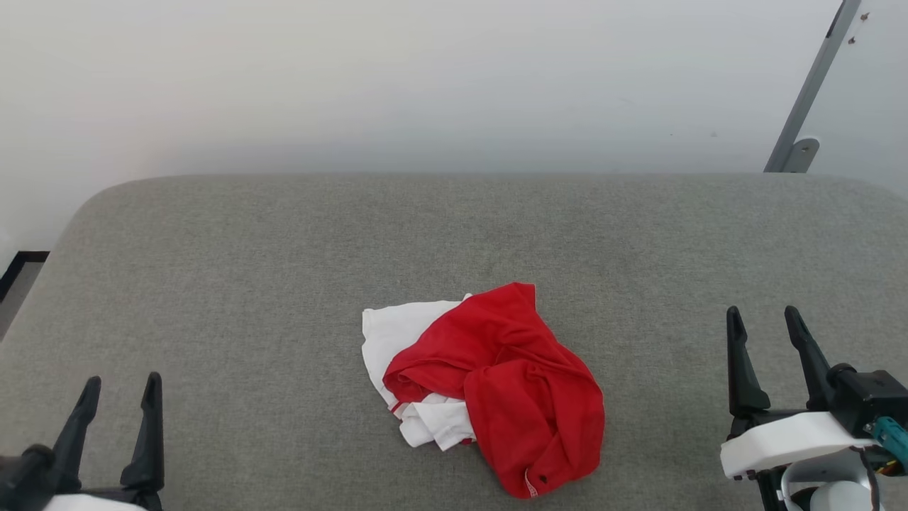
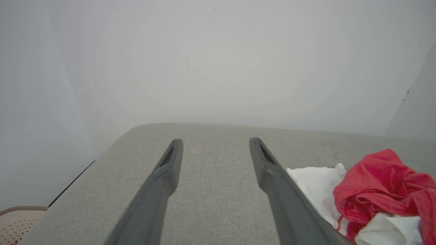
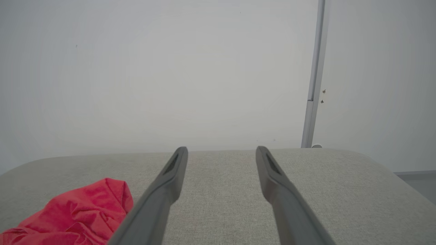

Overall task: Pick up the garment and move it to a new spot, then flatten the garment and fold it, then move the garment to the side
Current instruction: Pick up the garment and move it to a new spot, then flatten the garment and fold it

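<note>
The garment [image 1: 496, 383] lies crumpled in a heap on the grey cushioned surface [image 1: 284, 248], red fabric on top with white sleeve parts showing at its left. Its lettering is hidden in the folds. My left gripper [image 1: 122, 389] stands open at the lower left, well apart from the heap. At the lower right my right gripper [image 1: 765, 319] is open too, nothing between its fingers. In the left wrist view the garment [image 2: 378, 190] sits to the right of the open fingers [image 2: 170, 163]. The right wrist view has the garment [image 3: 81, 211] at the lower left.
A pale wall rises behind the surface. A grey metal post [image 1: 809, 92] leans at the back right. A beige perforated basket rim [image 2: 17, 217] shows beyond the surface's left edge. Bare grey fabric surrounds the heap on all sides.
</note>
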Robot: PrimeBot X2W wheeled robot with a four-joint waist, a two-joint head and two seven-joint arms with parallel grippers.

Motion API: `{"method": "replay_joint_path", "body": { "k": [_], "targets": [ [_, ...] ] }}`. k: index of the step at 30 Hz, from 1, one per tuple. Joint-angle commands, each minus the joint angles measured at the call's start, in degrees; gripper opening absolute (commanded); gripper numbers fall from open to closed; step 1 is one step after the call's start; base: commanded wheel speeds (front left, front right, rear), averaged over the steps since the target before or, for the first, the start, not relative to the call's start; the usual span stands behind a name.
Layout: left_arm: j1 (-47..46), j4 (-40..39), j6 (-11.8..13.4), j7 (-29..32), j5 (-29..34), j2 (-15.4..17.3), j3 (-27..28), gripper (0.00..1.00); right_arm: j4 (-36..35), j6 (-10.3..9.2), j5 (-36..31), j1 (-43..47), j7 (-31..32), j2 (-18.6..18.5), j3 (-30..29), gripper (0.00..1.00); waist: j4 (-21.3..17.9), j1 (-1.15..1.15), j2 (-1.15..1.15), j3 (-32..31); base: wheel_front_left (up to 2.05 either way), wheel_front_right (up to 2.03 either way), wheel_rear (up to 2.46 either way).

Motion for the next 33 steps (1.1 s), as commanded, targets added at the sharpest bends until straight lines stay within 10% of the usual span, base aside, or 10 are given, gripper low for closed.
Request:
{"method": "replay_joint_path", "body": {
  "k": [1,33],
  "targets": [
    [0.94,-0.17,-0.78,-0.37,0.89,-0.87,1.23,1.0,-0.19,-0.03,-0.42,0.47,-0.39,0.2,-0.04,1.0,0.14,0.0,0.0,-0.08,0.0,0.0,0.0],
    [0.27,0.56,-7.24,-0.35,7.6,-9.37,6.33,1.0,-1.45,-0.02,1.04,2.81,2.34,0.59,3.92,1.0,2.81,0.0,0.0,-0.53,0.0,0.0,0.0]
  ]
}}
